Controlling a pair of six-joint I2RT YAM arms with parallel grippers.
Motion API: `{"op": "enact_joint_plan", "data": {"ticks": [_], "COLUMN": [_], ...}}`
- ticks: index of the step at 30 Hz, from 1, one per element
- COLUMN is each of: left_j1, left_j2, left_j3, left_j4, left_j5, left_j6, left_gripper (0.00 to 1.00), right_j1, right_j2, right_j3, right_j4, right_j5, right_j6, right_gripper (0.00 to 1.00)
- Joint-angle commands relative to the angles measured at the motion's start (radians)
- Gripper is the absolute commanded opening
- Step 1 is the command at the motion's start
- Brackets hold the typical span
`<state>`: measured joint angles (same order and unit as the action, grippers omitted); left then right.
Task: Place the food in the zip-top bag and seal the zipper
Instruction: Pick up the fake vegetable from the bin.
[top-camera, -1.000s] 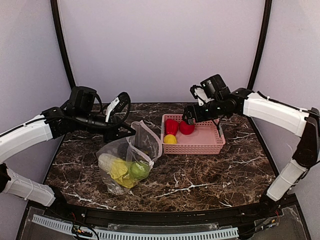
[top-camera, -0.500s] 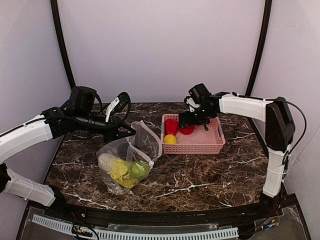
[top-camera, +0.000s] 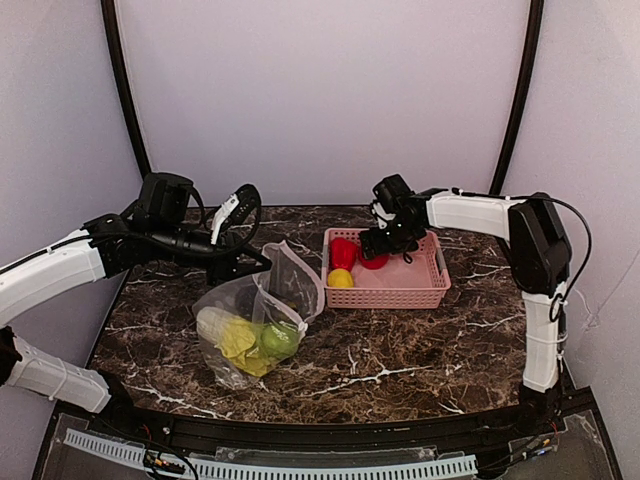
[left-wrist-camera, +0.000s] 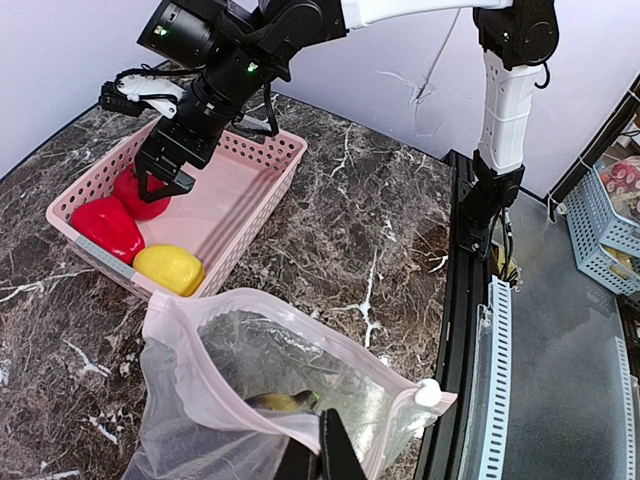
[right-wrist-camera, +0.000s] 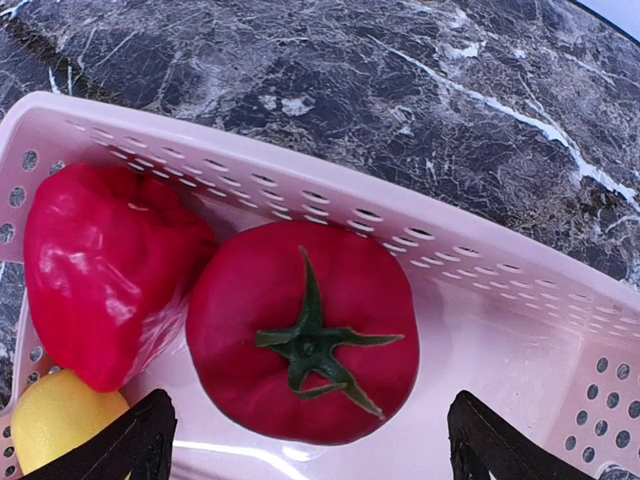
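Note:
The clear zip-top bag (top-camera: 250, 300) stands on the table with its mouth open. A leafy cabbage (top-camera: 232, 338) and a green round piece (top-camera: 279, 340) lie inside. My left gripper (top-camera: 252, 263) is shut on the bag's mouth edge, the zipper (left-wrist-camera: 300, 335), and holds it up; its fingers (left-wrist-camera: 330, 450) pinch the near rim. My right gripper (top-camera: 376, 244) is open, just above a red tomato (right-wrist-camera: 305, 330) in the pink basket (top-camera: 425, 288), one fingertip on each side (right-wrist-camera: 315, 440). A red bell pepper (right-wrist-camera: 100, 270) and a yellow piece (right-wrist-camera: 60, 425) lie beside the tomato.
The basket sits at the back right of the marble table, with its right half holding nothing. The bag's white slider (left-wrist-camera: 428, 392) is at the right end of the mouth. The table's front edge and a black rail (left-wrist-camera: 470, 330) run close by.
My right gripper has moved left and down into the basket, and is now over the tomato. The left gripper and the bag have not moved.

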<state>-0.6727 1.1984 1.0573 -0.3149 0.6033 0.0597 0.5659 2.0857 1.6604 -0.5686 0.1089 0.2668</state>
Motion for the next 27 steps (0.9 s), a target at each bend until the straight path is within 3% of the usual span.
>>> {"op": "enact_joint_plan", "data": {"ticks": [1, 27], "left_j1": [-0.007, -0.007], "left_j2": [-0.008, -0.021], "left_j3": [-0.006, -0.006], "left_j4": [0.019, 0.015], "left_j5": [0.009, 0.003], "left_j6": [0.007, 0.012], "left_gripper": [0.01, 0.01], "right_j1": [-0.012, -0.014], "right_j2": [0.045, 0.132], "right_j3": [0.030, 0.124], "right_j4": [0.010, 0.009], "right_j5": [0.012, 0.005], "right_j6": [0.004, -0.002], "right_gripper": [0.91, 0.77]}}
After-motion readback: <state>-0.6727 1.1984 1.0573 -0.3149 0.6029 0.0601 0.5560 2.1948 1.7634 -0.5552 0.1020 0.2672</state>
